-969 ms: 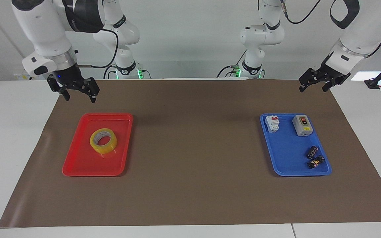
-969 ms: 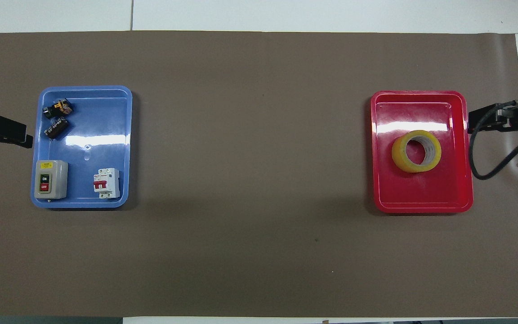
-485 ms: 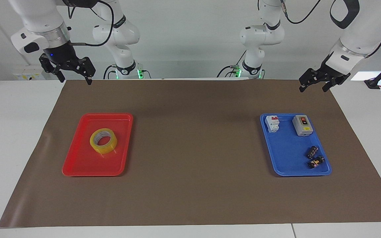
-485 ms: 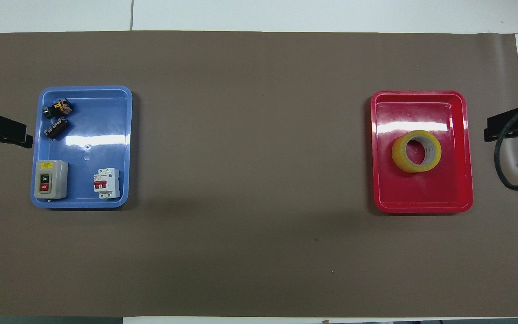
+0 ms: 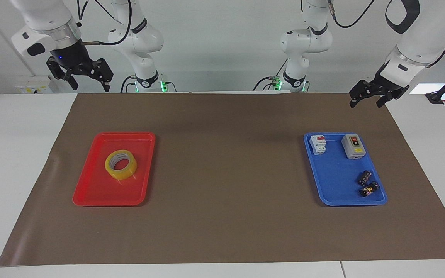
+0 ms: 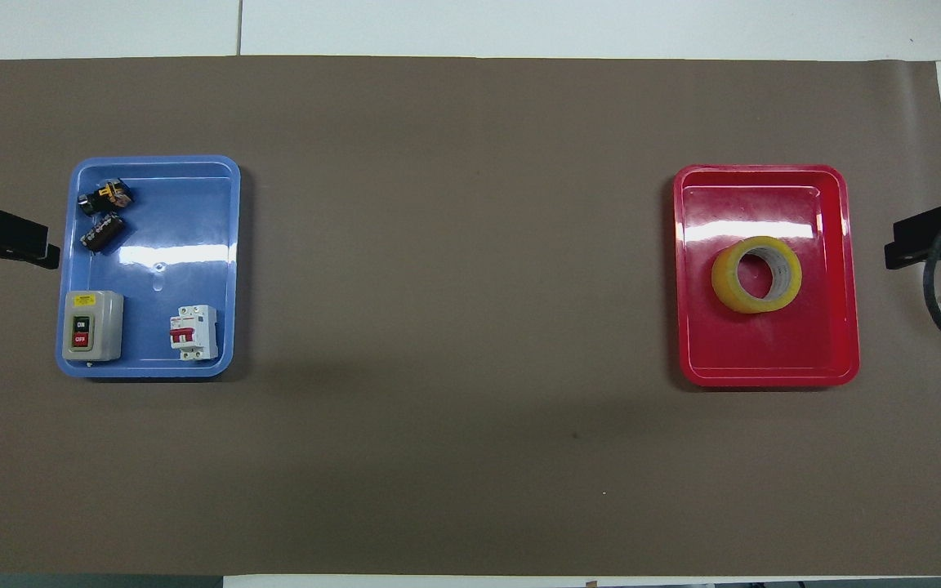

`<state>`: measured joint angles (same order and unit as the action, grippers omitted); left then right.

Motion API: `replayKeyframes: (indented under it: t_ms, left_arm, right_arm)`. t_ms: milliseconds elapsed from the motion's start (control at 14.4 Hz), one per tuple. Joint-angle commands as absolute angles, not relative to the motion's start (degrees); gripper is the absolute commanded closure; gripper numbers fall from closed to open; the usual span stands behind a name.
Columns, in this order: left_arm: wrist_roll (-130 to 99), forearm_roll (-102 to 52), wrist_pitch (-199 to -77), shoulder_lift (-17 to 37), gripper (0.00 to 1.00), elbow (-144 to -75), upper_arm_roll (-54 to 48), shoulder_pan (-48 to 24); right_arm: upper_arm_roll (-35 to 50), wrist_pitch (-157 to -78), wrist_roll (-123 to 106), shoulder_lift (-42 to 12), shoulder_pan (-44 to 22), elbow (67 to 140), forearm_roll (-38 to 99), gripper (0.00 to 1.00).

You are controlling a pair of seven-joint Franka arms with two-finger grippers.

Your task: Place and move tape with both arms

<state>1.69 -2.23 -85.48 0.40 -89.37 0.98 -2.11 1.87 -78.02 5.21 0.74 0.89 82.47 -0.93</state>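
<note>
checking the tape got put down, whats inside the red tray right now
Only the tape, lying flat in the red tray. The patch of tray floor under the roll is covered.

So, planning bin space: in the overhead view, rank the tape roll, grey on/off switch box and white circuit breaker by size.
1. Tape roll, largest.
2. Grey on/off switch box.
3. White circuit breaker, smallest.

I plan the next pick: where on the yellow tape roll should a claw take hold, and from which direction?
The tape lies flat in the red tray, its hole facing up. Probably best to come straight down from above, one finger in the hole and one outside, pinching the ring wall. The tray's rim hinders a sideways approach.
</note>
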Motion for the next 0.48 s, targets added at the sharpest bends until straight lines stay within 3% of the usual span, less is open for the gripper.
replayKeyframes:
  t_ms: [0,415]
  left_arm:
    - [2.4,-1.7,-84.6,-0.4,0.0,-89.6,1.0,-2.0]
    - [2.4,-1.7,-84.6,-0.4,0.0,-89.6,0.9,-2.0]
  right_arm:
    - [1.7,-76.6,3.0,-0.6,1.6,80.6,0.1,0.0]
    - [1.8,-76.9,2.4,-0.5,1.1,81.1,-1.0,0.0]
